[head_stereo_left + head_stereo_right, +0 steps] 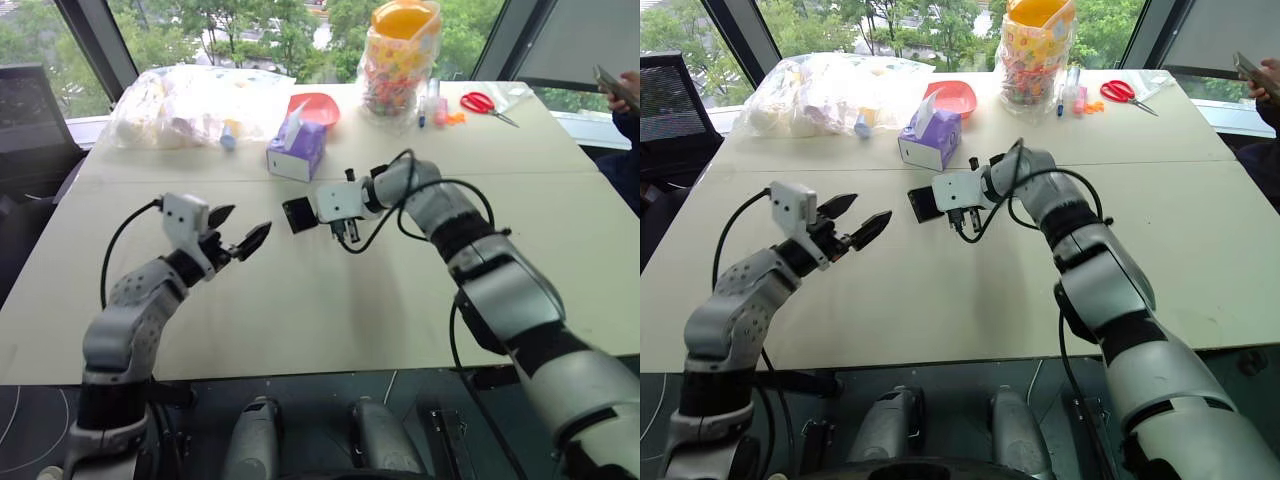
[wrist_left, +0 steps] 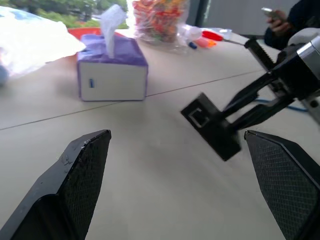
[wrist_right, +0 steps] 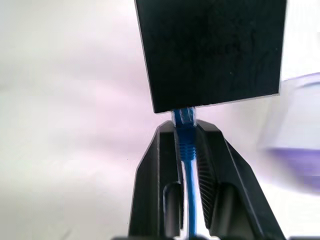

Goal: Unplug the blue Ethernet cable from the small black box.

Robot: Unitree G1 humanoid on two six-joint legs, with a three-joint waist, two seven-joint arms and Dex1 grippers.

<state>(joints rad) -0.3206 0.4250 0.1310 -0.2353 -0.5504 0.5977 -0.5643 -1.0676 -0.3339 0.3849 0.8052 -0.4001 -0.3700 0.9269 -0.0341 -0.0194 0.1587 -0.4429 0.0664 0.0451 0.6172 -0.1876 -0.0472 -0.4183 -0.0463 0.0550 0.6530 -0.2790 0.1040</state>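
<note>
two sets of jaws: right (image 3: 186, 137) clamped on blue ethernet cable (image 3: 186, 150) at small black box (image 3: 212, 50), left (image 1: 238, 232) wide open, empty

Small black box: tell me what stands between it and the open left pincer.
Nothing visible. The left pincer faces the small black box across bare table. The right pincer holds the blue cable at its plug.

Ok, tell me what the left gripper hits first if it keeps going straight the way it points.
Most likely the small black box, hanging above the table from the right gripper, which is shut on the blue Ethernet cable. It lies between the left gripper's open fingers; depth is uncertain.
</note>
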